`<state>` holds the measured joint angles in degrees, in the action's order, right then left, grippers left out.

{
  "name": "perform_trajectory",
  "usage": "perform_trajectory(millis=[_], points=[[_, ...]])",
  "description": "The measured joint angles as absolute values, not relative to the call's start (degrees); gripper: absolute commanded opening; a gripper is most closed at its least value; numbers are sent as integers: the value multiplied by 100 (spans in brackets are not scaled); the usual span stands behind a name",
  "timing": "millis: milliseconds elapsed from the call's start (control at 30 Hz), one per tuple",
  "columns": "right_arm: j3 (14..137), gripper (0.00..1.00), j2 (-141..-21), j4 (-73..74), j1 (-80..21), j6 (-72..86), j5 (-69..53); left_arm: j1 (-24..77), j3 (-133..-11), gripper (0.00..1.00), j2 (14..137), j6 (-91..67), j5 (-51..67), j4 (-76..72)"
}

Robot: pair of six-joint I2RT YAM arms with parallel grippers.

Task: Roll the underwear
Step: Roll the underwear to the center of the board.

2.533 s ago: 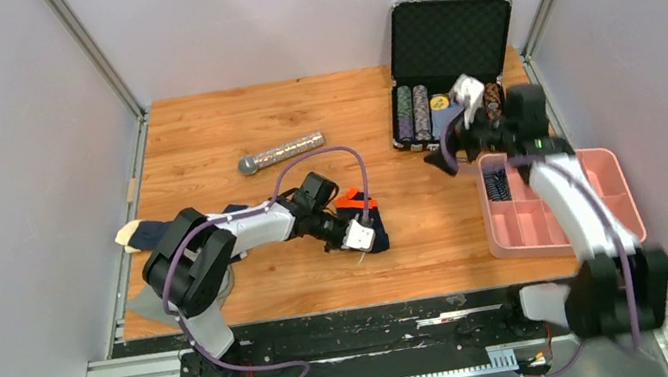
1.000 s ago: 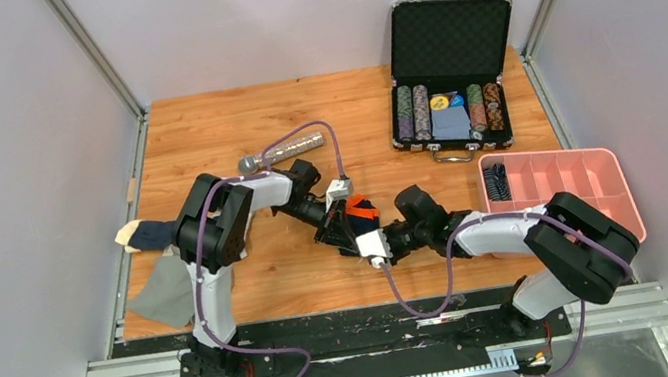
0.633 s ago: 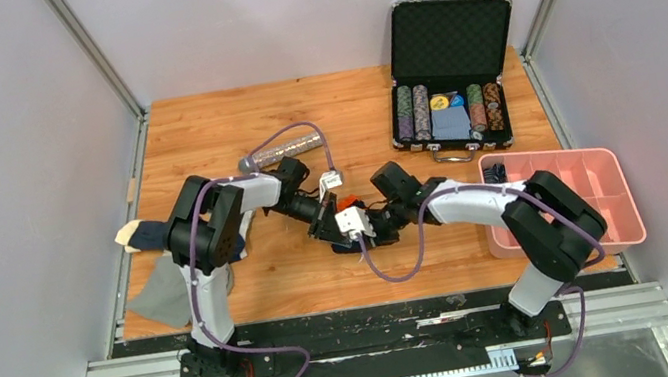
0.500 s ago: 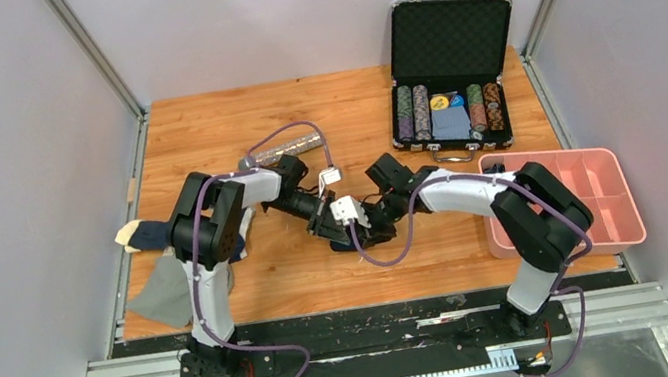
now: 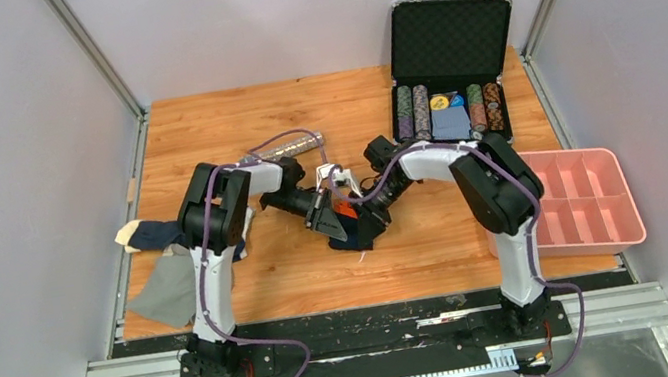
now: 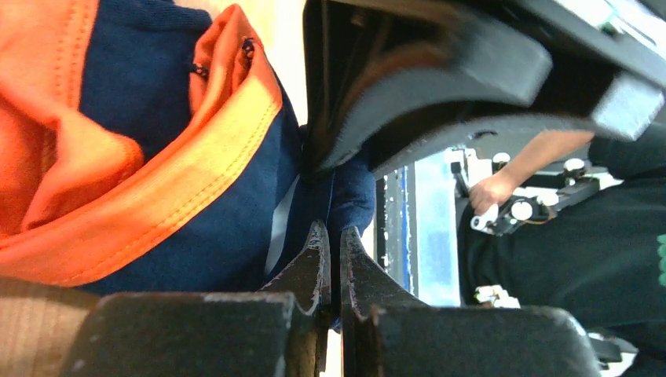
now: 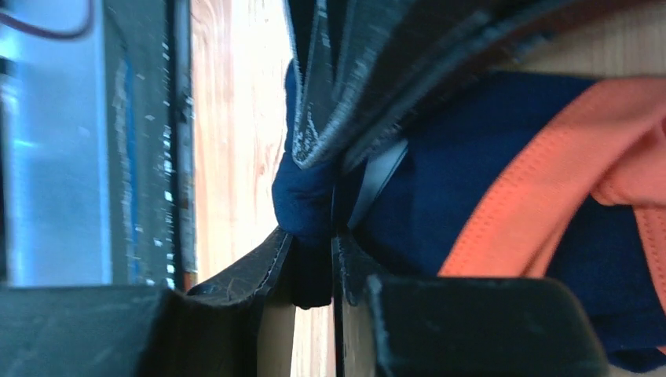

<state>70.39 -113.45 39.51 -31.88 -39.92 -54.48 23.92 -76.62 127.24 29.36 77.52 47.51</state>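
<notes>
While both arms meet over the middle of the bench (image 5: 229, 124), you have the plain navy underwear (image 5: 359, 236) caught between them. It hangs bunched just off the wood, with its orange band uppermost.

Your left pincer (image 5: 327, 218) is pressed almost shut. In its wrist view the left pincer (image 6: 331, 239) leaves only a sliver between the tips, with a fold of the plain navy underwear (image 6: 181, 220) nipped there. Your right pincer (image 5: 354, 207) meets it nose to nose. Seen from its own wrist, the right pincer (image 7: 314, 251) is clamped on a thick navy fold of the same plain navy underwear (image 7: 471, 181), and the two grips are touching or very nearly so.

The other underwear (image 5: 151, 236) lies at the bench's left edge with a tan strip showing. It sits just above the flat grey cloth (image 5: 162, 292).

The markings on the chips (image 5: 450, 114) in the open black case (image 5: 450, 33) are too small for you to read.

Two and a half seconds ago your right arm was over at the case. It has since swung across to join the left. In the last half second both pincers have carried the garment slightly farther from you, toward the glittery cylinder (image 5: 288, 145).
</notes>
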Motion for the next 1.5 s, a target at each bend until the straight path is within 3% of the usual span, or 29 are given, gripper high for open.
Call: perform_trajectory(millis=[367, 600, 733, 900, 1133, 1267, 1500], points=[[7699, 2, -12462, 4775, -2528, -3103, -6735, 2231, -7964, 39, 12899, 2189, 7636, 4657], [7728, 2, -12733, 5085, -2364, -2580, -6875, 1846, -6584, 46, 11557, 102, 6158, 2388], [7852, 2, -13085, 5306, -2204, -2126, -7131, 1717, -5948, 50, 10508, -150, 5070, 1337], [7887, 2, -13242, 5411, -2040, -1844, -7343, 2390, -5413, 54, 9196, 1367, 4270, 506], [8095, 2, -13450, 5459, -1811, -1767, -7498, 3837, -4276, 58, 8307, 4558, 4128, 38], [8138, 3, -13496, 5502, -1754, -1817, -7570, 4182, -3568, 58, 8281, 5959, 4029, -252], [8138, 3, -13496, 5505, -1754, -1822, -7570, 4407, -3454, 59, 8750, 7002, 3651, -1037]])
